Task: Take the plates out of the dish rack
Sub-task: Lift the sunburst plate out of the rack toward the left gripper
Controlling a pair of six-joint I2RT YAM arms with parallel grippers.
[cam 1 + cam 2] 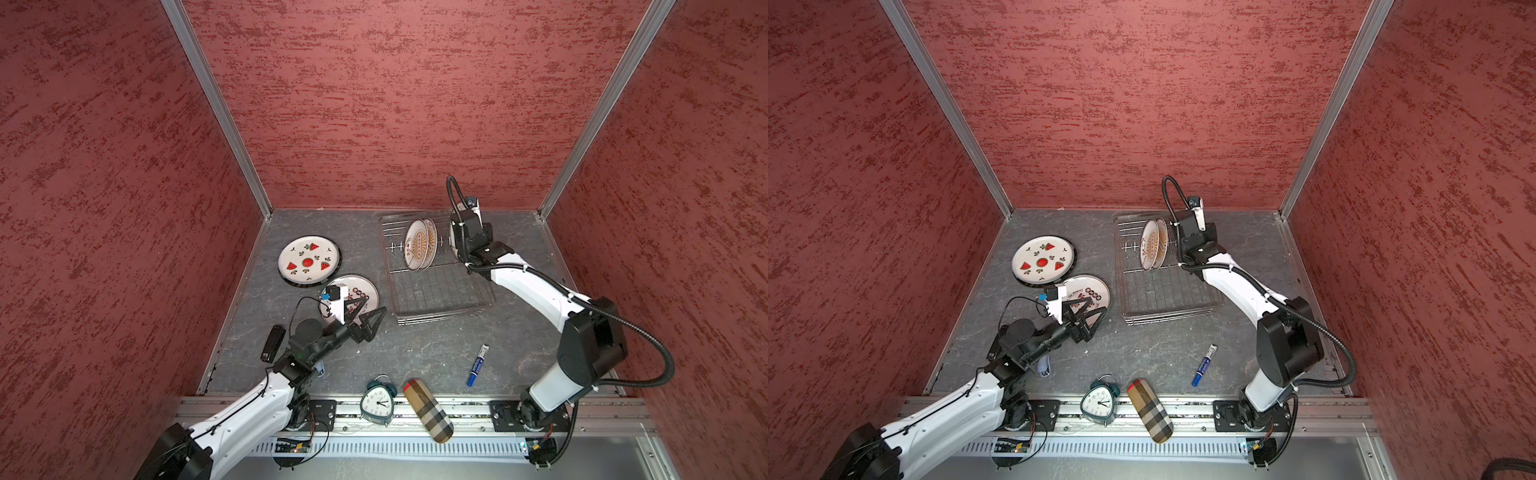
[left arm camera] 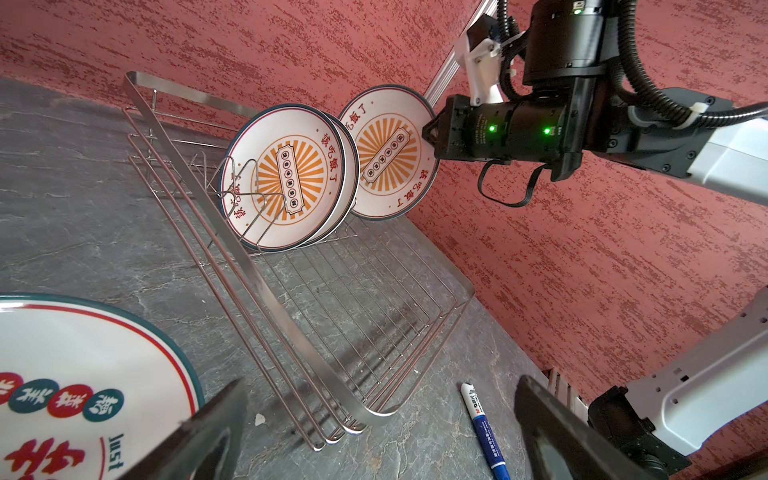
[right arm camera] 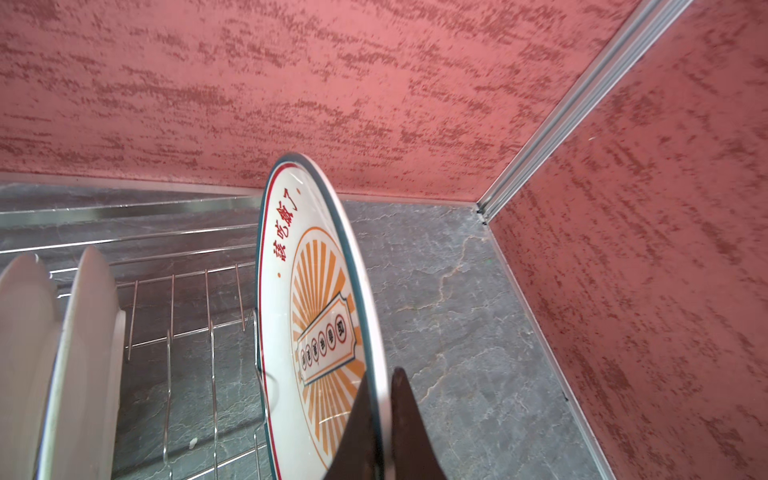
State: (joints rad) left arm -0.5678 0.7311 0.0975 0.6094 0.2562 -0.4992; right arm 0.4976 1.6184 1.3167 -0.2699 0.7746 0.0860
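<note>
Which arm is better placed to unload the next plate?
Right. The right hand is shut on the rim of a sunburst plate at the dish rack; the left hand is open by the red-character plate.

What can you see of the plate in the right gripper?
A round white plate, ceramic by its look, with a teal rim, thin red ring, orange sunburst, a central label and red characters. It stands on edge at the rack's end, apart from two like plates. The right gripper is shut on its rim. Whether its lower edge touches the rack is unclear.
</note>
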